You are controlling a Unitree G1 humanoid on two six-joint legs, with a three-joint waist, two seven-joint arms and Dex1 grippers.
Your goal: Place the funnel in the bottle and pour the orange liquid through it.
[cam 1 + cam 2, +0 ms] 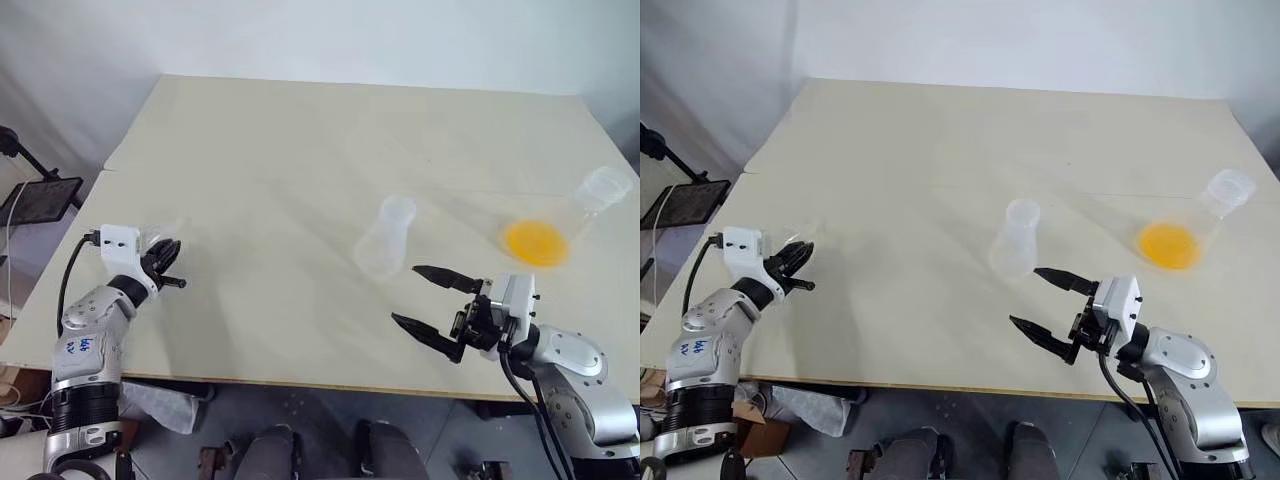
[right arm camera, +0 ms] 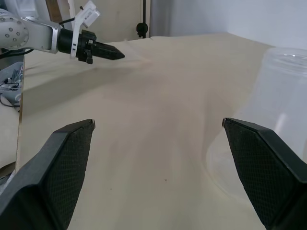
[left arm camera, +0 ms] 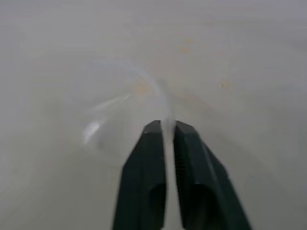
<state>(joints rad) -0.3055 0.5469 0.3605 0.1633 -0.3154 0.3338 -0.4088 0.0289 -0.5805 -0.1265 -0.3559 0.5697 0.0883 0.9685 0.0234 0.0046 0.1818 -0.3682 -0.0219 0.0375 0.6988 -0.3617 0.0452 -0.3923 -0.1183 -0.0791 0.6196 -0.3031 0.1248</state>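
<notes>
The see-through funnel [image 3: 120,120] lies on the table near its left edge, faint against the surface [image 1: 165,230]. My left gripper [image 1: 172,266] is shut on the funnel's thin rim, which shows pinched between the black fingertips [image 3: 152,132] in the left wrist view. The frosted bottle [image 1: 385,238] stands upright mid-table. My right gripper [image 1: 405,294] hovers open and empty just in front of the bottle [image 2: 283,110], slightly to its right. The orange liquid [image 1: 535,242] pools in a clear conical flask [image 1: 603,187] at the right.
The beige table [image 1: 300,150] runs wide and bare behind the objects. A black stand [image 1: 40,200] sits off the table's left edge. The front edge lies close under both grippers.
</notes>
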